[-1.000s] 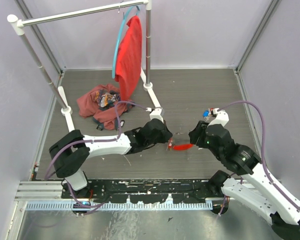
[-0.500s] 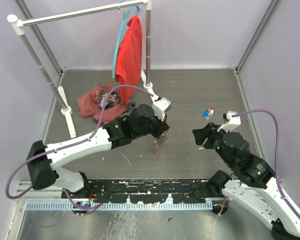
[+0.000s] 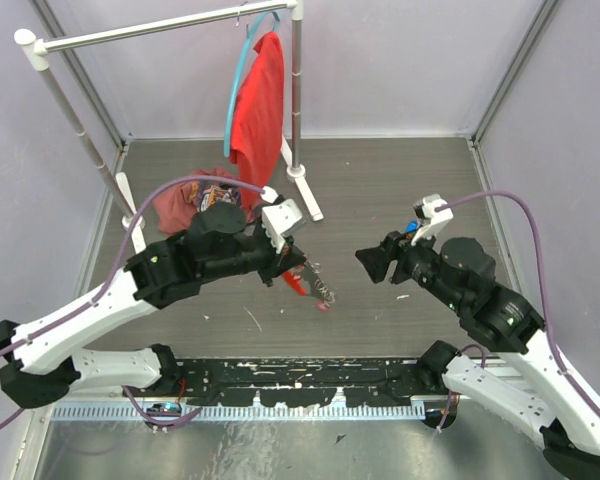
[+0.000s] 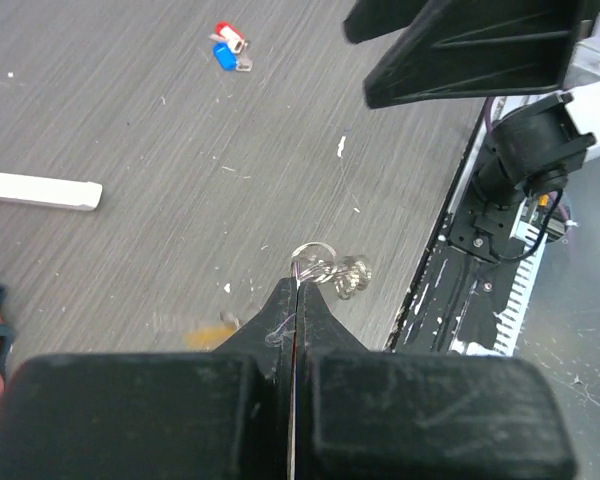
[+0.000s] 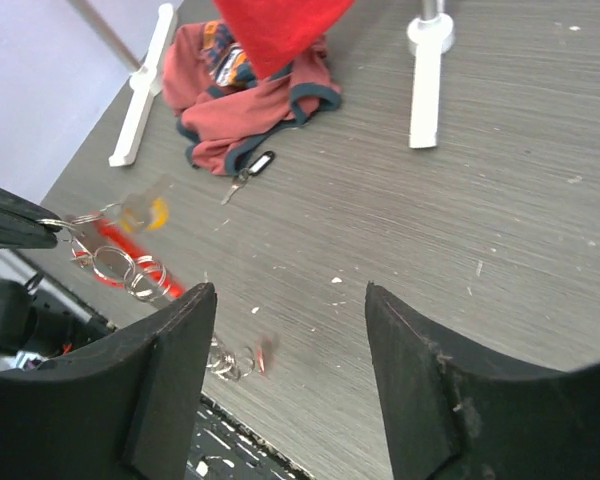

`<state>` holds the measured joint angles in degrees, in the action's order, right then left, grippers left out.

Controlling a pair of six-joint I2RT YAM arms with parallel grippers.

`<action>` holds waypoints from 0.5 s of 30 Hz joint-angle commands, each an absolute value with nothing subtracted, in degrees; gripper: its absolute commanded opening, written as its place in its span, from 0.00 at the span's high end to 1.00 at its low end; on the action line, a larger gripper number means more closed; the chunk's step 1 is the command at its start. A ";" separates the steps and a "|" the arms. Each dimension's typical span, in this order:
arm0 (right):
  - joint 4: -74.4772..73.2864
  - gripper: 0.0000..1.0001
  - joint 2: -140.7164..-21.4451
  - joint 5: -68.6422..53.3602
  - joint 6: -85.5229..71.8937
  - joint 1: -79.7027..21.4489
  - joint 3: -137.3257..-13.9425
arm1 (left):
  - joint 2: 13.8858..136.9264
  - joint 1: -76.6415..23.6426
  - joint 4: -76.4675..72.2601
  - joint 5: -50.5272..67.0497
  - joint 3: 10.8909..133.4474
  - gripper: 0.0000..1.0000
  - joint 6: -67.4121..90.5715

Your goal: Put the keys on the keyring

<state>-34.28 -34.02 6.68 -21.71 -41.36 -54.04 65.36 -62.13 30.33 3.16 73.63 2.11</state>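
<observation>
My left gripper (image 3: 294, 268) is shut on the keyring (image 3: 310, 285) and holds it in the air above the floor. In the left wrist view its shut tips (image 4: 296, 288) pinch the thin metal ring (image 4: 314, 258), with the beady chain (image 4: 350, 275) dangling below. The red strap tag (image 5: 120, 277) and looped rings hang from it in the right wrist view. My right gripper (image 3: 376, 262) is open and empty, right of the keyring and apart from it (image 5: 288, 292). Two keys with red and blue heads (image 4: 228, 50) lie on the floor; the right arm mostly hides them in the top view (image 3: 411, 227).
A black oblong fob (image 5: 258, 163) lies beside a heap of reddish clothes (image 3: 195, 200). A white garment rack (image 3: 140, 30) with a red shirt (image 3: 258, 110) on a blue hanger stands at the back; its feet (image 5: 425, 80) rest on the floor. Purple walls surround the floor.
My right gripper is still open and empty, and has risen and moved a little left. My left arm has risen and swung left with the keyring, which now dangles free.
</observation>
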 commanded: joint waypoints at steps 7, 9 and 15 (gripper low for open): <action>-24.75 0.47 -38.56 -19.28 -8.36 -41.48 -58.09 | 58.87 -61.97 31.40 9.63 75.80 1.00 -0.87; -23.62 0.50 -38.95 -22.21 -6.83 -41.46 -58.45 | 58.17 -62.01 31.14 9.82 75.79 1.00 -1.09; -20.33 0.51 -40.26 -26.61 -3.66 -41.46 -59.35 | 56.68 -62.01 29.54 11.14 75.69 1.00 -2.02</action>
